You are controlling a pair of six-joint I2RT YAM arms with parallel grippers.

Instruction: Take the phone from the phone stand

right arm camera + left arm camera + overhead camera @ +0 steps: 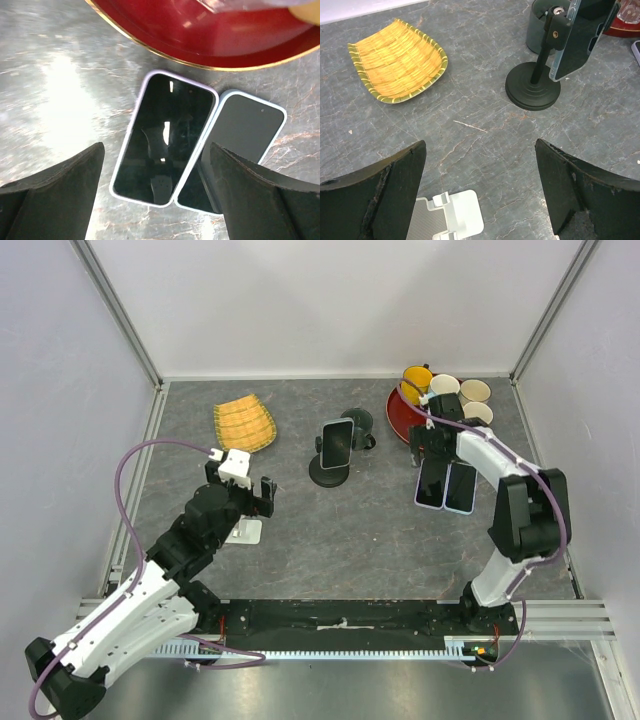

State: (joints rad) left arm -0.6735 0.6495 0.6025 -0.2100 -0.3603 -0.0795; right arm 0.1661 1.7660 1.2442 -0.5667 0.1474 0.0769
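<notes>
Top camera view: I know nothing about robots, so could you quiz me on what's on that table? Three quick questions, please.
1. True or false: the phone in the black stand lies flat on the table.
2. How many phones lie flat below the right gripper? A one, B two, C three.
3. Fill in: in the top view the woven tray sits to the stand's ____.
Key: 1 false, the stand holds it up off the table. 2 B. 3 left.
</notes>
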